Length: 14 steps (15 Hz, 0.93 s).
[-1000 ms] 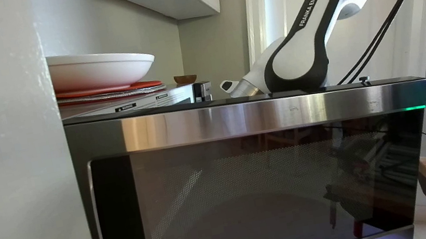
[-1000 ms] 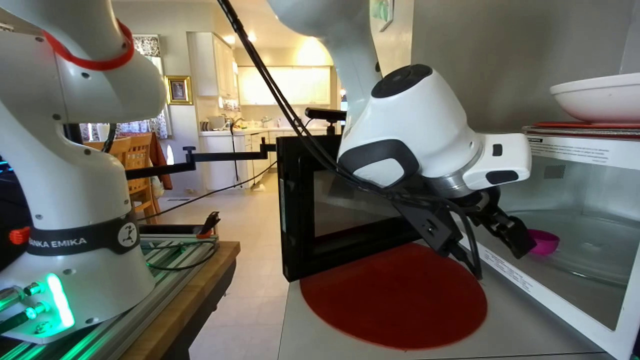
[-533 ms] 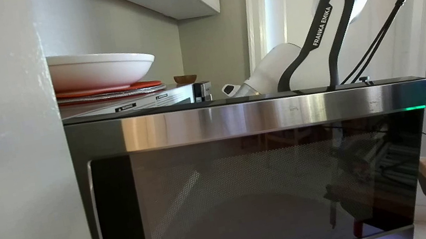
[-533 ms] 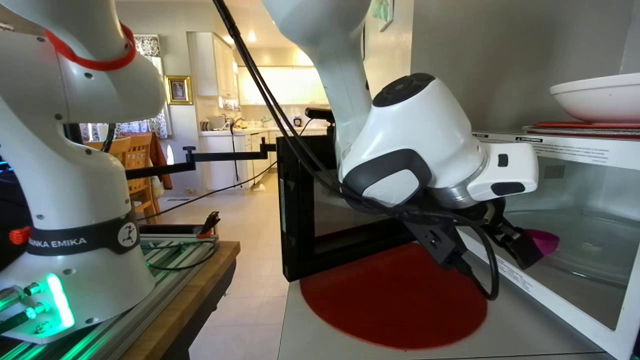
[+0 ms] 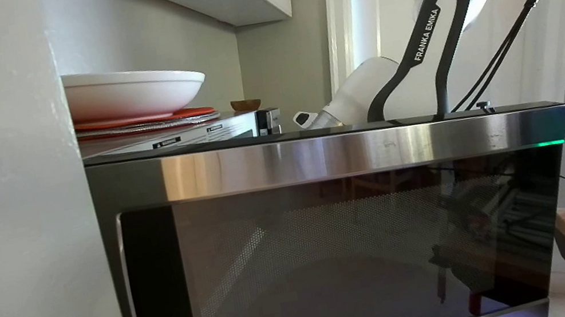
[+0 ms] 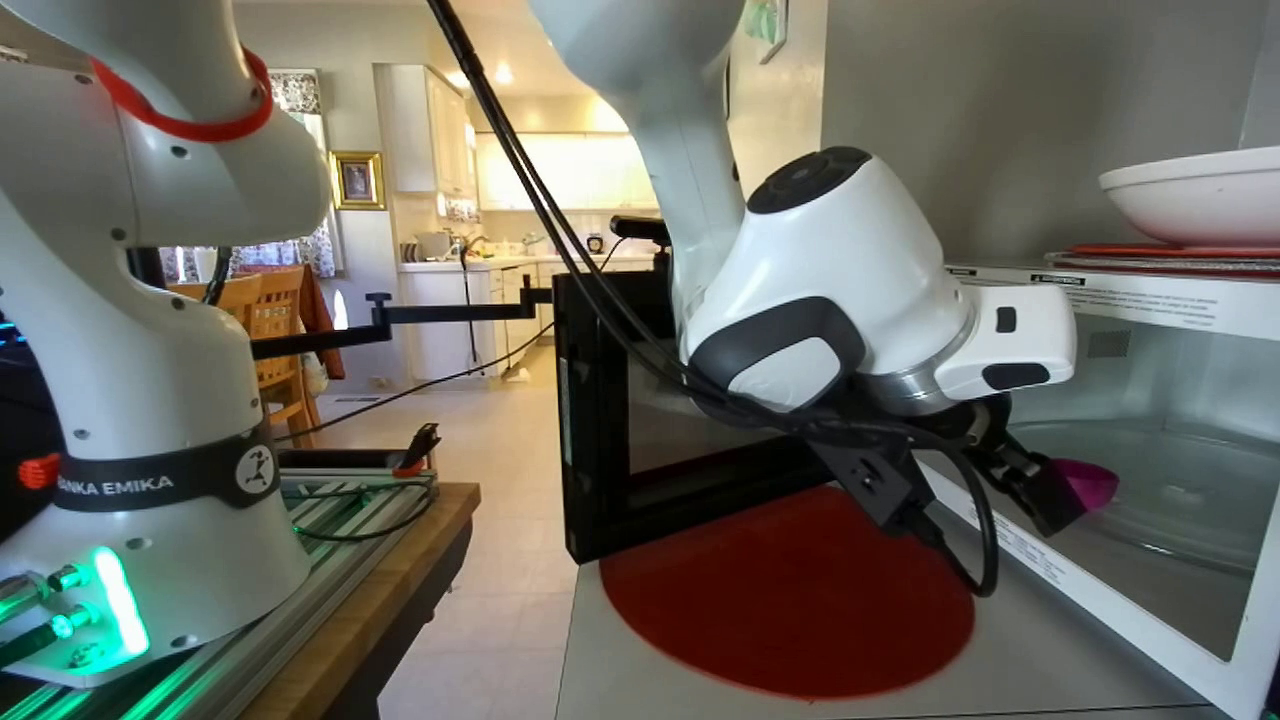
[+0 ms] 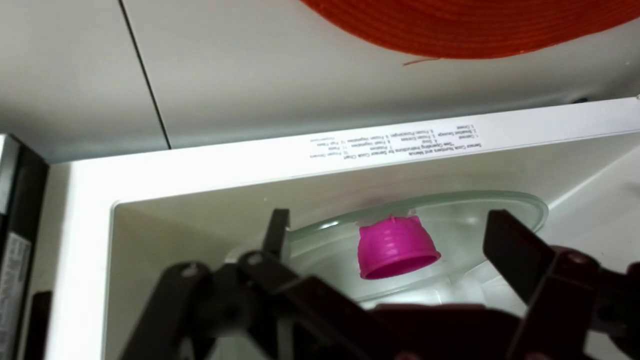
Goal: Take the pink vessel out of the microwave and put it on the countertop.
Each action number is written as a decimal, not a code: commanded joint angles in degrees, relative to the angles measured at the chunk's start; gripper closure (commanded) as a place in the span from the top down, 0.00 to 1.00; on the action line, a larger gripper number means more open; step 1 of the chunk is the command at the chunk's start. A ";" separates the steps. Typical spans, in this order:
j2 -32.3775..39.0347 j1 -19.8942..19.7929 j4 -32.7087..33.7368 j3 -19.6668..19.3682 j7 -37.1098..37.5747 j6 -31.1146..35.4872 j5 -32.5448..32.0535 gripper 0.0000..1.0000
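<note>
The pink vessel (image 6: 1092, 484) sits upright on the glass turntable (image 6: 1190, 490) inside the open microwave (image 6: 1170, 300). The microwave's door (image 5: 340, 154) fills the middle of an exterior view and hides the gripper there. In the wrist view, which looks upside down, the vessel (image 7: 395, 245) shows between my spread fingers, with space on both sides and no contact visible. My gripper (image 6: 1055, 505) is open at the microwave's mouth, its fingers overlapping the vessel's near side in that exterior view. The grey countertop (image 6: 1050, 660) lies in front of the microwave, and it also shows in the wrist view (image 7: 225, 75).
A red round mat (image 6: 790, 610) lies on the countertop below the arm. The open door's inner side (image 6: 600, 420) stands beside the arm. The microwave's white front frame (image 7: 215, 172) borders the opening. A large white bowl (image 5: 131, 92) stands on red mats on top of the microwave.
Since one second ago my gripper has moved a little lower and toward the vessel, now covering more of its near side. Over the last half second almost nothing has moved.
</note>
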 commanded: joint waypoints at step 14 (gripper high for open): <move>2.49 10.00 4.12 -6.73 4.39 0.76 -5.76 1.00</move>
